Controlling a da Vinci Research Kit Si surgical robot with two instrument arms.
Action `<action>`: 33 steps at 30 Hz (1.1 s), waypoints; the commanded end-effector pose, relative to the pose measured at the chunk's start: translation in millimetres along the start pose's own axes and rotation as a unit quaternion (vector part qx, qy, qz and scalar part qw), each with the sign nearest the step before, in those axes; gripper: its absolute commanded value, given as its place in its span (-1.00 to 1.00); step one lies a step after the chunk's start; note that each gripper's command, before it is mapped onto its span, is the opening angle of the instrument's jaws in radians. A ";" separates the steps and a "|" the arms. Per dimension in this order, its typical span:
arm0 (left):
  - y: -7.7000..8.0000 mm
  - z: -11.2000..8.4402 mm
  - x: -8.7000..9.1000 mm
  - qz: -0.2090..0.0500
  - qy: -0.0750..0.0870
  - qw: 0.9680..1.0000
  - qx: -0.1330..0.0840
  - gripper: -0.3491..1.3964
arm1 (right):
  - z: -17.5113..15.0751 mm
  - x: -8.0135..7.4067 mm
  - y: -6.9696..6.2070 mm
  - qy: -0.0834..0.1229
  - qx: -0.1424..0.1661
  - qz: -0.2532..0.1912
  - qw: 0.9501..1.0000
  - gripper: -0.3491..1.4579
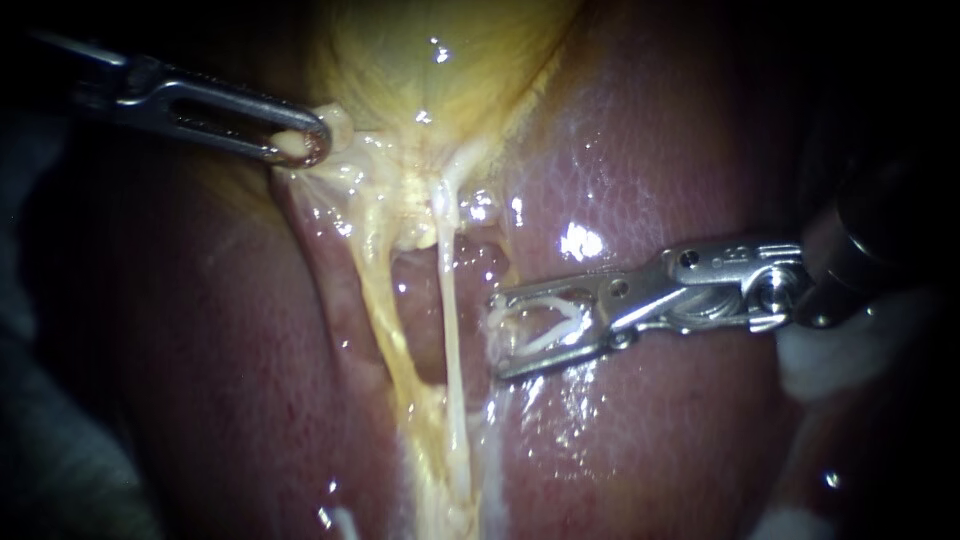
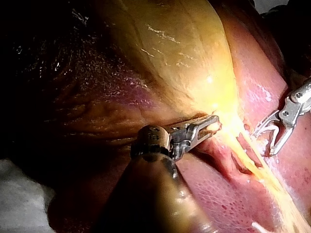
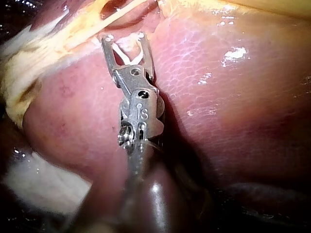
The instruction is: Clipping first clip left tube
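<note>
My left instrument (image 1: pixel 305 145) comes in from the upper left, its jaws shut on pale tissue at the neck of the yellow gallbladder (image 1: pixel 440 60). From the neck two strands run down: a yellowish left tube (image 1: pixel 378 300) and a thin whitish tube (image 1: pixel 448 320). My right instrument (image 1: pixel 497 335) lies just right of the whitish tube without touching it. Its jaws stand wide apart and hold a white clip (image 1: pixel 545 328). The left wrist view shows the left instrument (image 2: pixel 211 124) gripping that neck tissue. In the right wrist view, the right instrument (image 3: pixel 124 41) and its clip (image 3: pixel 129 56) point at the strands.
Pink, wet liver (image 1: pixel 680 150) surrounds the strands on both sides. White gauze (image 1: pixel 830 360) lies under the right instrument's shaft, and gauze (image 3: pixel 43 184) also shows beside that shaft in the right wrist view. The view's left edge is dark.
</note>
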 end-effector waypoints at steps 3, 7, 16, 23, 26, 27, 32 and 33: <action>0.0 0.0 0.0 0.000 0.000 1.000 0.000 -1.00 | -0.4 0.3 -0.2 0.000 0.001 0.001 1.000 -0.11; -0.1 0.0 0.0 0.000 0.000 1.000 0.000 -1.00 | -1.2 1.1 -0.8 0.002 0.004 0.003 1.000 -0.12; -0.2 0.0 0.0 0.000 0.000 1.000 0.000 -1.00 | -3.3 4.8 -2.9 -0.021 0.000 0.015 1.000 -0.13; -0.3 0.0 0.0 0.000 0.000 1.000 0.000 -1.00 | -3.1 6.7 -4.9 -0.027 -0.003 0.023 0.999 -0.13; -0.3 0.0 0.0 0.000 0.000 1.000 0.000 -1.00 | -3.0 7.5 -5.6 -0.027 -0.002 0.021 0.999 -0.13; -0.3 0.0 0.0 0.000 0.000 1.000 0.000 -1.00 | -2.9 7.7 -5.8 -0.027 -0.002 0.022 0.999 -0.13; -0.3 0.0 0.0 0.000 0.000 1.000 0.000 -1.00 | -2.1 8.7 -7.0 -0.027 0.000 0.019 0.999 -0.13; -0.3 0.0 0.0 0.000 0.000 1.000 0.000 -1.00 | -1.9 8.8 -7.2 -0.027 0.001 0.019 0.999 -0.13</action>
